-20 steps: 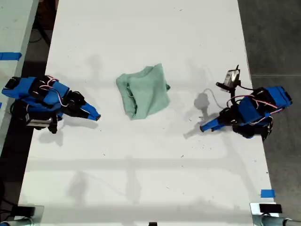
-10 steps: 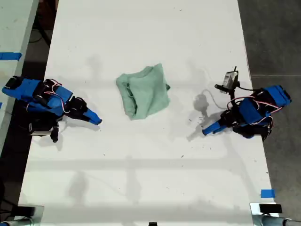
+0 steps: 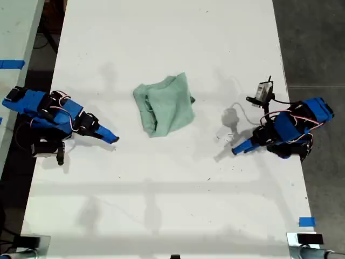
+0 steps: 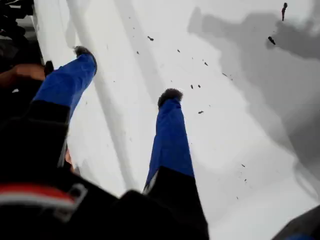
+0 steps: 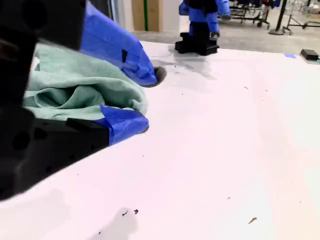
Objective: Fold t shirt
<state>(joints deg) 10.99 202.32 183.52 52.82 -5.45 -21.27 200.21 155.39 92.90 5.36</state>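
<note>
My second pincer (image 5: 152,100), two blue plastic fingers with dark tips on a black body, stands moderately open and holds nothing. In the exterior view it (image 3: 112,138) rests low over the white matte worktop (image 3: 172,205) at that view's left, pointing toward the centre. My first pincer (image 4: 127,72), of the same blue plastic with dark rounded tips, is spread wide and empty above the bare worktop (image 4: 225,150). The surface there carries small dark specks (image 4: 200,112) and soft grey shadows. In the exterior view this pincer (image 3: 235,150) lies at that view's right, also pointing toward the centre. The small pale mint-green soft cloth t shirt (image 3: 164,105) lies on the worktop between the two pincers and well apart from both. It is somewhat nearer to my second pincer and touches neither. It is a rumpled, roughly square bundle with rounded folds and a thick rolled edge on the side toward the exterior view's left. In the second wrist view the t shirt (image 5: 75,80) appears beyond the open fingers as layered, fleecy folds. Farther across the smooth worktop (image 5: 225,150) stands the first blue arm (image 5: 200,20). A small blue tape strip (image 3: 306,221) lies near the worktop edge at the exterior view's lower right.
</note>
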